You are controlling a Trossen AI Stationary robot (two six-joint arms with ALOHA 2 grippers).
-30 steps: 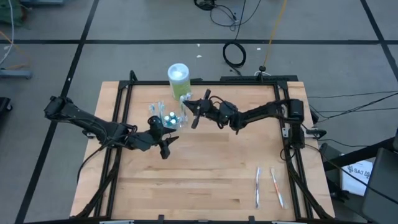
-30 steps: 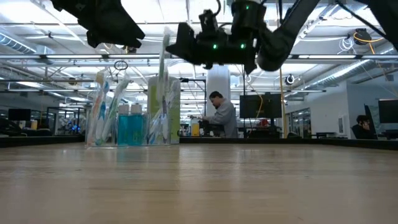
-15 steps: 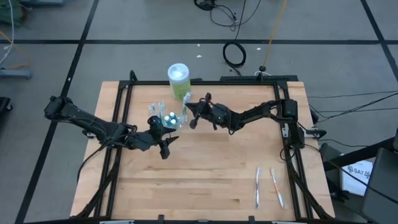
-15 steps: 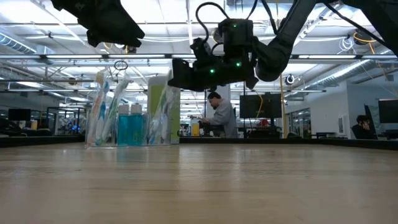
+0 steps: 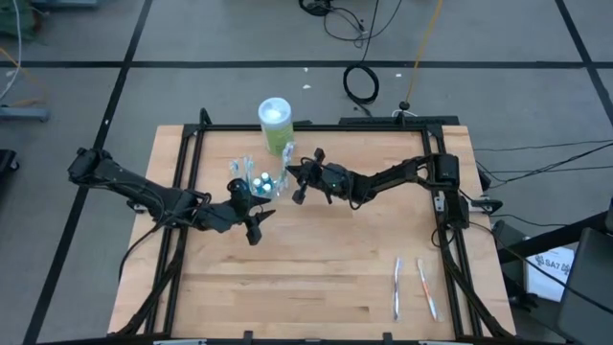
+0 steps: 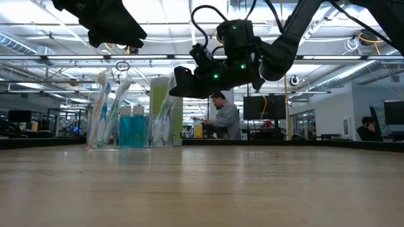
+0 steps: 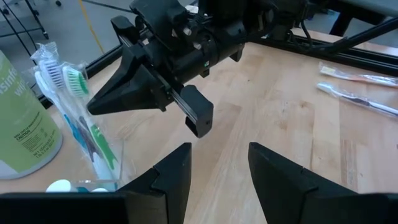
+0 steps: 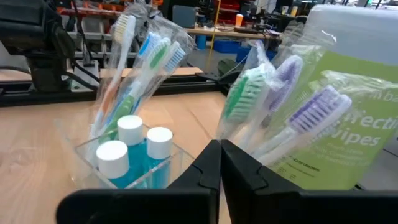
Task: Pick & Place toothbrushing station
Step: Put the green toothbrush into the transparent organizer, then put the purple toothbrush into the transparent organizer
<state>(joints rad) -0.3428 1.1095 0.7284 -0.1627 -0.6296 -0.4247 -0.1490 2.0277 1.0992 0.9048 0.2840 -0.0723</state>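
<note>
Above centre in the high view, the clear cup [image 5: 257, 180] stands on the desk [image 5: 316, 278], holding wrapped toothbrushes [image 8: 146, 59] and blue bottles [image 8: 134, 152], beside a green wipes canister [image 5: 275, 125]. The right gripper [image 5: 293, 178] hovers just right of the cup, jaws clenched on a wrapped toothbrush. The left gripper [image 5: 256, 222] hangs below the cup, jaws released. Two toothbrushes [image 5: 412, 286] lie lower right.

both arms are matte black with angular housings; the right gripper [image 6: 180, 84] carries green lights and looping black cables.
</note>
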